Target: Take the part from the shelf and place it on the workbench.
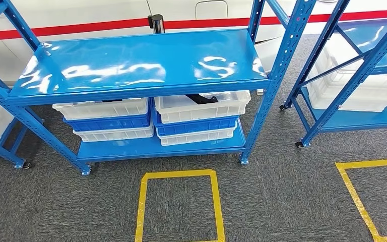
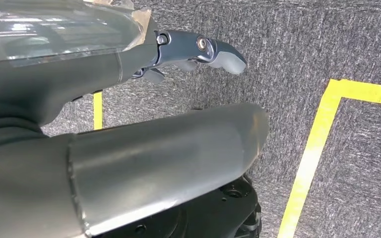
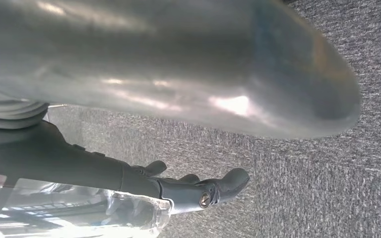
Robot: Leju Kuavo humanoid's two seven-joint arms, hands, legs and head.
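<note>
Fingers (image 2: 198, 52) of the left hand (image 2: 129, 148) stretch out loosely over grey carpet (image 2: 297, 44) with nothing between them and the thick grey thumb (image 2: 168, 153), so that hand is open and holds nothing; beyond the fingertips and thumb tip a yellow tape line (image 2: 312, 148) bends at a corner on the carpet. Dark fingers (image 3: 203, 191) of the right hand (image 3: 154, 74) likewise lie extended and apart from the broad thumb (image 3: 258, 89), gripping nothing, with only carpet past their tips. Both hands hang apart from the blue shelf rack (image 1: 146, 65), which the head view shows standing ahead on small castors. Its glossy upper shelf carries only light reflections, and a dark post (image 1: 156, 22) rises behind its back edge. On the lower shelf (image 1: 156, 147) sit two stacks of crates side by side, touching: the left stack (image 1: 103, 121) and the right stack (image 1: 199, 121), each white over blue over white. In the top white crate (image 1: 204, 107) of the right stack lies a dark part (image 1: 201, 98), partly hidden under the upper shelf edge, its shape hard to make out. Nearer than the rack, a yellow tape square (image 1: 179, 206) marks the carpet, with a second tape outline (image 1: 363, 196) off to the right. A second blue rack (image 1: 352, 75) stands to the right, holding a large white bin (image 1: 363, 91). Behind the racks runs a red barrier belt in front of a white surface
</note>
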